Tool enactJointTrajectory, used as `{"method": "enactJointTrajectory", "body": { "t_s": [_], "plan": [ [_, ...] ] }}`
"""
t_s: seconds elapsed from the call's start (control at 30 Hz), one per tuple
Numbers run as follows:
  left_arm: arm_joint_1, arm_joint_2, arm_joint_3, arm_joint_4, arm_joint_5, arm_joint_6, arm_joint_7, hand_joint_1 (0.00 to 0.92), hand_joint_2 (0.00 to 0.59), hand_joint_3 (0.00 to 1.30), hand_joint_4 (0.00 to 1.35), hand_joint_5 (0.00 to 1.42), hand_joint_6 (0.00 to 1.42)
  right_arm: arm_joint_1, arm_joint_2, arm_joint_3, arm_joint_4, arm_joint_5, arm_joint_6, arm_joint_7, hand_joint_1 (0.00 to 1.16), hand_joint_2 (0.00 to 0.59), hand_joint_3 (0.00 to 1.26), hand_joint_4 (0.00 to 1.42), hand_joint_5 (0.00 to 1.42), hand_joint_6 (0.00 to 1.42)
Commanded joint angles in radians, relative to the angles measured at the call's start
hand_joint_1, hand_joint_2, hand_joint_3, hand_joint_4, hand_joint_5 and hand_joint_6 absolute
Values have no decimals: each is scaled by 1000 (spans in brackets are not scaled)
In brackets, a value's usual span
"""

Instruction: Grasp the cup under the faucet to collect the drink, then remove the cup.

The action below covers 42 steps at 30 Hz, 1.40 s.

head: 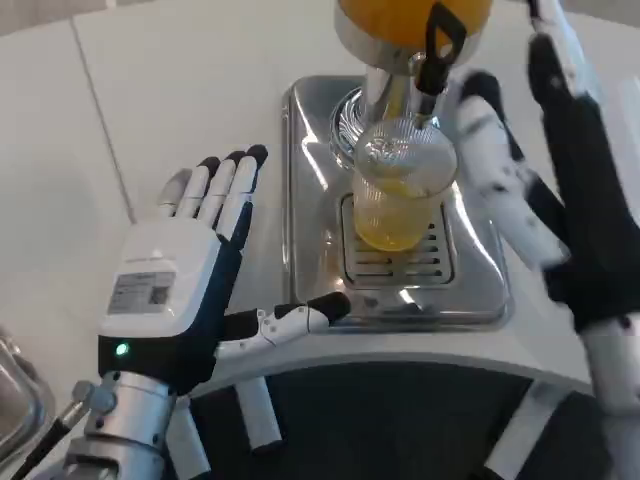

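A clear ribbed cup (398, 190) stands on the drip grate (400, 262) of a silver dispenser base (310, 200), under the black faucet (437, 60) of an orange juice tank (410, 15). Yellow drink fills its lower part. My left hand (190, 270) is held open above the table to the left of the base, fingers straight, thumb pointing toward the tray. My right hand (545, 190) is raised to the right of the cup, fingers spread and apart from it, holding nothing.
The white table's curved front edge (420, 352) runs just below the dispenser base. A metal object (15, 400) shows at the lower left corner. A table seam (100, 110) runs at the left.
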Motion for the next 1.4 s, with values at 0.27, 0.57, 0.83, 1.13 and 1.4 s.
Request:
{"method": "enactJointTrajectory", "body": {
  "t_s": [0.27,0.57,0.83,1.13,1.4],
  "plan": [
    [-75,-19,-39,84,-31,-13,13,0,74,0,0,16,38,328,-159,-141,-64,141,-254,-28,76,552,0,0,0,0],
    [-114,-46,-65,126,-46,-15,29,0,71,0,0,21,45,375,-236,-253,-91,197,-285,17,91,546,0,0,0,0],
    [-172,-74,-78,199,-73,-19,53,25,64,0,0,50,70,468,-313,-294,-82,202,-347,74,238,504,0,0,0,1],
    [-244,-106,-70,311,-181,-103,95,122,46,0,0,111,115,601,-336,-359,-86,254,-415,101,275,475,0,0,0,1],
    [-287,-130,-72,397,-259,-209,128,282,47,0,0,199,211,638,-333,-382,-114,282,-414,134,277,458,0,0,0,13]
  ]
}}
